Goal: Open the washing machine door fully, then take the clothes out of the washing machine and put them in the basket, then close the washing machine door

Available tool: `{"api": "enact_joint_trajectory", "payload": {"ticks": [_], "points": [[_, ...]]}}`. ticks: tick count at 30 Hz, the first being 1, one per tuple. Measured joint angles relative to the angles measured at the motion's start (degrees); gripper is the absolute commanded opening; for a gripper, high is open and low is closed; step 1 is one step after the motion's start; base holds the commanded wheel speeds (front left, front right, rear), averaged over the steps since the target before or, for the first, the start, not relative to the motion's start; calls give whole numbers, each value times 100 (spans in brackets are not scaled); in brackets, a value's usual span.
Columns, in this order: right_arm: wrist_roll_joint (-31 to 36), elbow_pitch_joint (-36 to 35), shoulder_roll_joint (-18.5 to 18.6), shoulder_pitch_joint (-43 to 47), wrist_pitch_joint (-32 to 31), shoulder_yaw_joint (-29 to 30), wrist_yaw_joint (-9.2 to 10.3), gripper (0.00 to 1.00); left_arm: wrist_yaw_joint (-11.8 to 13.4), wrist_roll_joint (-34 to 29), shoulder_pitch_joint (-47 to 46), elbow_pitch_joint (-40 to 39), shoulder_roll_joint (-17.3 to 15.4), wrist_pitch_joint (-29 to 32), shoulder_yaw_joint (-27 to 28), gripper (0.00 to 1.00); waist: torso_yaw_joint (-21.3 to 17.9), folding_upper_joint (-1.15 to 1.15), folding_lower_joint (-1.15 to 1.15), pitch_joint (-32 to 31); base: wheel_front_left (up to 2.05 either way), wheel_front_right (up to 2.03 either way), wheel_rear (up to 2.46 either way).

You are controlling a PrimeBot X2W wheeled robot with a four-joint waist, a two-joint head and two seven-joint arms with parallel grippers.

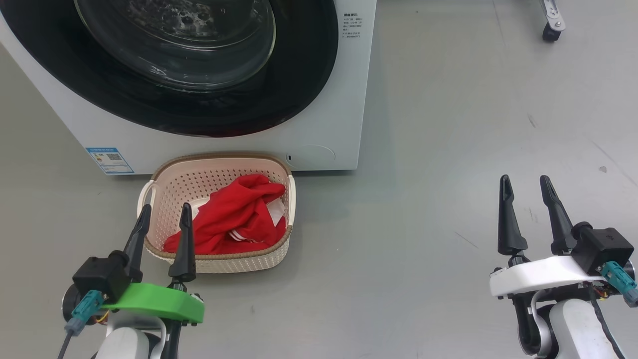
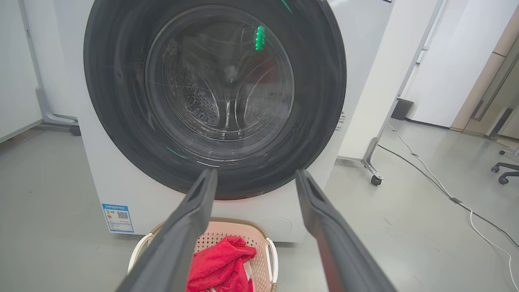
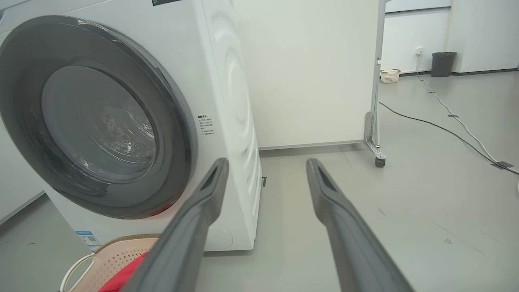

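Item 1, washing machine (image 1: pixel 349 99): white front-loader standing on a grey floor (image 1: pixel 448 149). A blue sticker (image 1: pixel 109 159) sits at the lower left corner of its front, and a round flap at the lower right.

Item 2, door (image 1: pixel 299 75): wide black rim around a bulging glass bowl. It lies flat against the machine's front, closed. The steel drum (image 2: pixel 202 105) shows through the glass in the left wrist view, with no red visible inside.

Item 3, basket (image 1: pixel 219 158): cream with perforated sides and a brown rim. It stands on the floor just in front of the machine, below the door.

Item 4, clothes (image 1: pixel 234 209): red fabric with white trim, heaped inside the basket and reaching from its middle to its near rim.

Item 5, left claw (image 1: pixel 166 206): green mount, fingers spread apart, nothing between them. In the head view it is on the near side of the basket, fingertips over the near left rim and pointing towards the machine.

Item 6, right claw (image 1: pixel 524 178): white mount, fingers spread apart, empty. It is well apart from the basket, over bare floor to the right of the machine.

Item 7, surroundings: a white partition (image 3: pixel 316 73) on castors stands beyond the machine. A cable (image 2: pixel 446 194) trails across the floor, and a dark bin (image 3: pixel 442 64) stands by the far wall.
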State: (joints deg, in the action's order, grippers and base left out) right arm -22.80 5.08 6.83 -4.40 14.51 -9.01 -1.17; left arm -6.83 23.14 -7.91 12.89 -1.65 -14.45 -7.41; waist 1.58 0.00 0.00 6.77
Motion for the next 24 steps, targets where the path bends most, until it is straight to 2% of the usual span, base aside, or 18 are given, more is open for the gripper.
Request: {"api": "enact_joint_trajectory", "payload": {"ticks": [12,19,24], "points": [[85,16,-68,34,0,53,-55,100,1,-86,59,129,-2,0,-1,100,-36,0,0,-56,0,0,0],[126,19,-105,48,0,86,-108,100,0,313,121,233,-4,0,-41,100,-51,0,0,-52,0,0,0],[130,21,-131,58,0,105,-122,100,0,337,121,230,-5,0,-69,100,-54,0,0,-41,0,0,0]]}}
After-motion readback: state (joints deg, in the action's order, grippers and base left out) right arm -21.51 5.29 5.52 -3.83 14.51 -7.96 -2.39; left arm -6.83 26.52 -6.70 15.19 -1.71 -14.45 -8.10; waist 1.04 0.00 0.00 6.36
